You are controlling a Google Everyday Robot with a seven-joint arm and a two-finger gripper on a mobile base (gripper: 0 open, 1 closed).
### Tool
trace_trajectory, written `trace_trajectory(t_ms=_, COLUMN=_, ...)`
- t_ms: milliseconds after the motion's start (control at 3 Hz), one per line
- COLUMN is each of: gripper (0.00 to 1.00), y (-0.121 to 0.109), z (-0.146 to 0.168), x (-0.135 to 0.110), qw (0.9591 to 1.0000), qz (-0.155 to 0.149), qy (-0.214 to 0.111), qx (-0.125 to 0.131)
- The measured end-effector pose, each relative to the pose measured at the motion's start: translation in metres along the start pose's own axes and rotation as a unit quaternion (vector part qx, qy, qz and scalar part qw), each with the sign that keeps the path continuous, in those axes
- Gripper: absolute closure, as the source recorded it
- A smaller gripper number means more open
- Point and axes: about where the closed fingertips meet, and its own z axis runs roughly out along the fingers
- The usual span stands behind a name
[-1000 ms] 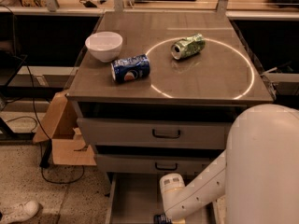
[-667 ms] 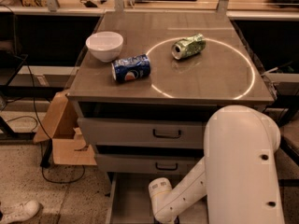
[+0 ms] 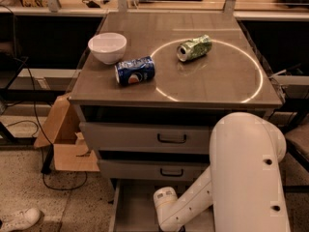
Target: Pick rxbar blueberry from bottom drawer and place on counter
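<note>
Presumably the rxbar blueberry lies unseen beneath the gripper, itself sunk out of sight in the bottom drawer (image 3: 134,209); clenched or released, I cannot tell. Light, slick, crinkly: pinch across its flat middle.

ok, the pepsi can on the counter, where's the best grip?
Mid-body, from straight above. The Pepsi can lies on its side on the counter, long axis roughly left-right, so the grip should close front-to-back across the round wall. The white bowl sits close behind-left; mind it. The gripper is out of view, beyond the arm reaching down at the bottom drawer.
</note>
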Motion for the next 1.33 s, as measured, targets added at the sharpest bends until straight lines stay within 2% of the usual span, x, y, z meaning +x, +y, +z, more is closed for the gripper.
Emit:
trace_trajectory(t_ms=333, gripper=0.00, y=-0.007, z=0.028, x=-0.007, qw=1.0000, qz=-0.001, qy=0.001, qx=-0.001)
trace_trajectory(t_ms=667, gripper=0.00, y=-0.023, z=0.079, x=-0.018, qw=0.9999, qz=-0.005, qy=0.010, qx=-0.006)
trace_trajectory(t_ms=1333, gripper=0.00, y=-0.026, z=0.091, x=-0.018, qw=1.0000, qz=0.002, qy=0.006, qx=-0.006)
